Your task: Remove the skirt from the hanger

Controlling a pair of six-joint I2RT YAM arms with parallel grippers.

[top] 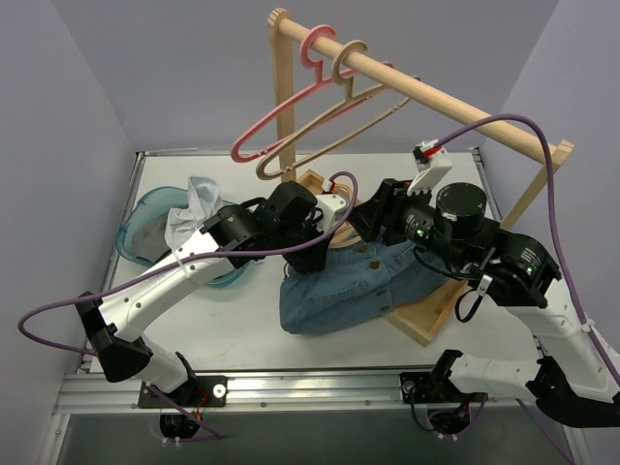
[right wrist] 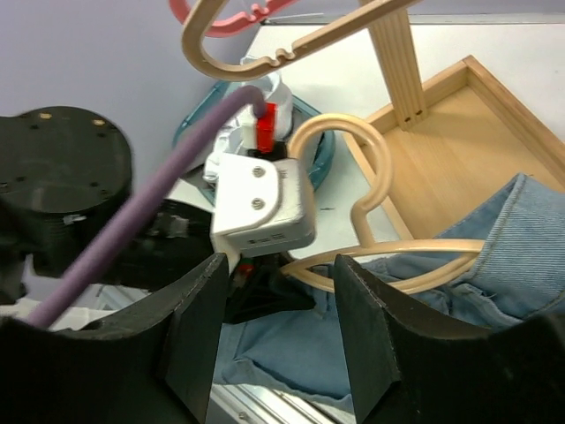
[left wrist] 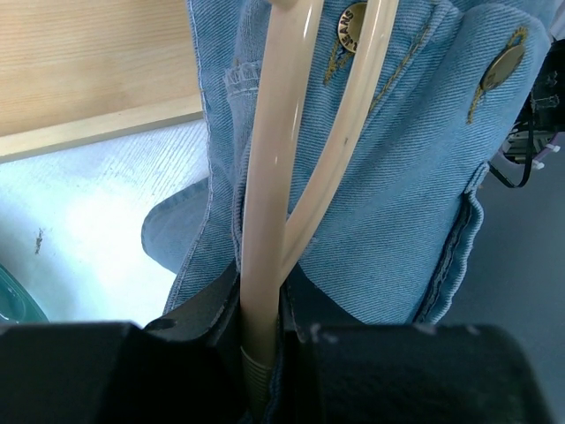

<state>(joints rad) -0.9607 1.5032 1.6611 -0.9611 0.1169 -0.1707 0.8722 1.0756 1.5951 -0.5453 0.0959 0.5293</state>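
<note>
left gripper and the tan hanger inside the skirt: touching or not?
Touching. Left wrist view: the left gripper pinches an arm of the tan hanger, with no gap showing.

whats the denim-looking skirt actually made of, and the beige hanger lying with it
Skirt: blue denim, matte. The left wrist view shows a diagonal twill weave and stitched seams, plus brass-coloured buttons, probably metal. Hanger: smooth, slightly glossy beige tubing, most likely plastic, though painted wood or coated metal cannot be ruled out.

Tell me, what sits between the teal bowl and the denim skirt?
The left gripper, shut on the beige hanger, fills that gap; the top external view shows it.
</note>
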